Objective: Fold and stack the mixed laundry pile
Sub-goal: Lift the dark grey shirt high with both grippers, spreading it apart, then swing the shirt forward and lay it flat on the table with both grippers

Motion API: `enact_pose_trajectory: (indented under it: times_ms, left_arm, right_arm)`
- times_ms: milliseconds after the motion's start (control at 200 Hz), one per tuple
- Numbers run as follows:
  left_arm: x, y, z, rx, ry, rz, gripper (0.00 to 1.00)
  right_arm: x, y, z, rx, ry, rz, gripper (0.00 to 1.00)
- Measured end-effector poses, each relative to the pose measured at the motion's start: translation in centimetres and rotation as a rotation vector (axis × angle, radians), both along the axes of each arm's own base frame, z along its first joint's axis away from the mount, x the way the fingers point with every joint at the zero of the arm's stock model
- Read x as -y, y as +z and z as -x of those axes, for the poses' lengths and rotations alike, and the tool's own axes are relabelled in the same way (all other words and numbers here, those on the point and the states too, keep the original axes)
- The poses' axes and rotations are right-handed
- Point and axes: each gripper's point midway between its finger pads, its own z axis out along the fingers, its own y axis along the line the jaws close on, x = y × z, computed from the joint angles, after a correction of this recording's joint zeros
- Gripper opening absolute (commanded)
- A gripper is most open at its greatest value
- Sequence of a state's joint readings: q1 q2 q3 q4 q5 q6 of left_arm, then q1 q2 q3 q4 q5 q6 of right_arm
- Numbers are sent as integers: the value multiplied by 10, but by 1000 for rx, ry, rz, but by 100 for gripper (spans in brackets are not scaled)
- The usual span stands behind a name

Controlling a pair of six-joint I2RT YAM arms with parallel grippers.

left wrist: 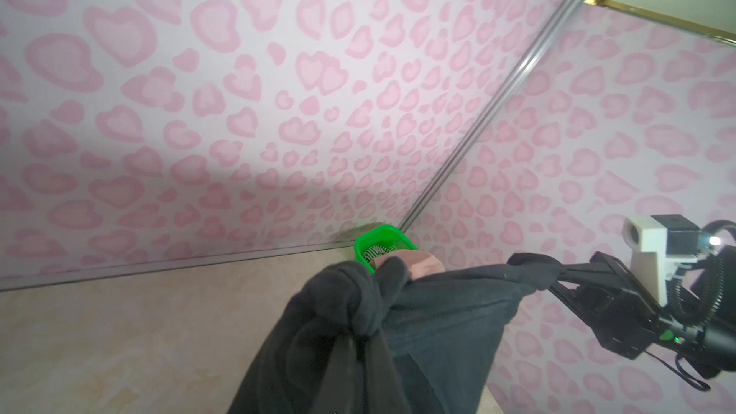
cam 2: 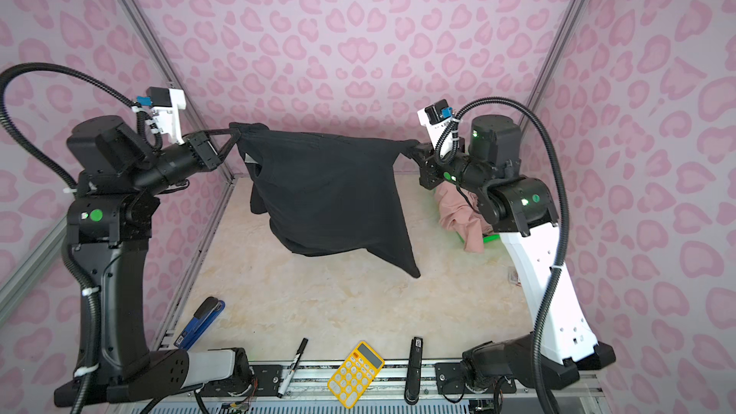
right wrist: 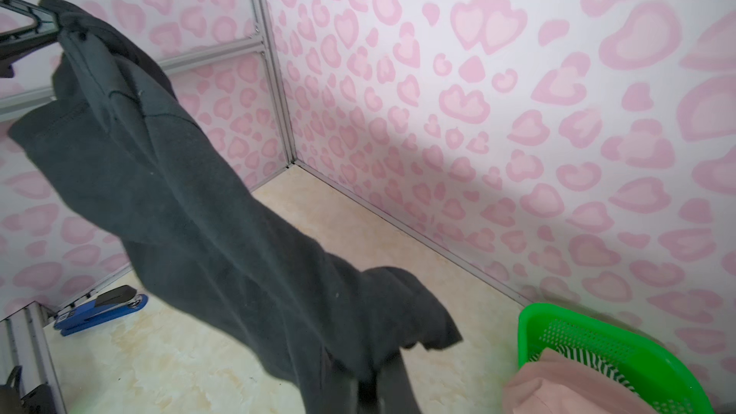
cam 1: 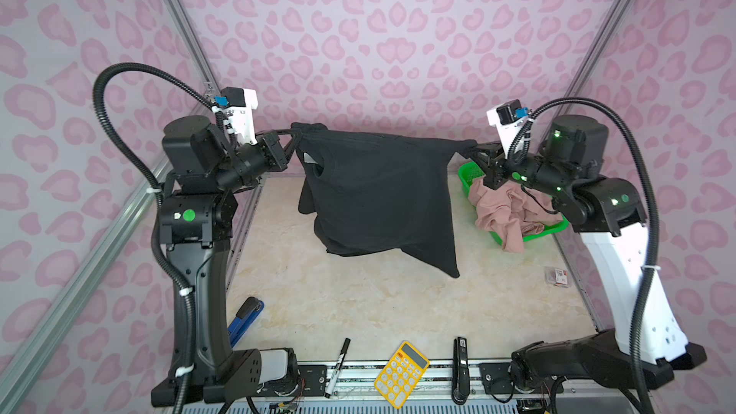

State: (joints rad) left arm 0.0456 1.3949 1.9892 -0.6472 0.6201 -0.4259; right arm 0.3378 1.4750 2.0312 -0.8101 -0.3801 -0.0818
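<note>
Item: left gripper [cam 1: 298, 134] pinching one top corner, black garment [cam 1: 378, 193] hanging stretched over the bench [cam 1: 358, 304], right gripper [cam 1: 470, 146] pinching the other corner; handling advice: lower both level, hem first, holding tension so it lands flat.

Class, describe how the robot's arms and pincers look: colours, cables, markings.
The left arm is black with a green dot; the right arm has a white lower link. Ribbed black hoses with white ties follow both. Left pincer and right pincer: black triangular frames.
</note>
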Motion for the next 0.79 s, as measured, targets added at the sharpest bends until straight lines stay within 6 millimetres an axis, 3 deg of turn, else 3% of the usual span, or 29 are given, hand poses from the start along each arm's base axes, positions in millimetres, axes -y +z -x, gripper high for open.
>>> enact_pose_trajectory:
  times_ms: [60,125,210,295,395,460,575,630,705,795]
  left_arm:
    - [-5,-17,-30,-59,23,9,2]
    - [-5,-22,-61,-72,17,15,2]
    - [1,-12,-101,-53,-37,52,2]
    - [10,-8,-133,-30,-104,111,2]
    - [19,-11,-146,-47,-156,186,2]
    - [26,-1,-146,-18,-190,215,2]
    - [33,20,-139,61,-239,228,2]
    - [32,14,-140,56,-229,218,3]
    - [25,-14,-148,-3,-169,187,3]
    - [1,-80,-165,-150,-31,122,3]
  right_arm:
    - [-2,-19,-30,-53,-39,16,0]
    - [1,-26,-55,-68,-76,20,0]
    - [8,-8,-84,-30,-125,-7,0]
    - [14,19,-92,37,-151,-32,0]
    - [17,50,-75,104,-146,-56,0]
    - [16,64,-56,133,-131,-67,0]
    - [-5,69,-13,169,-45,-45,0]
    - [-23,60,4,166,14,-25,0]
    - [-54,32,19,121,99,14,0]
    - [-103,-33,37,1,216,87,0]
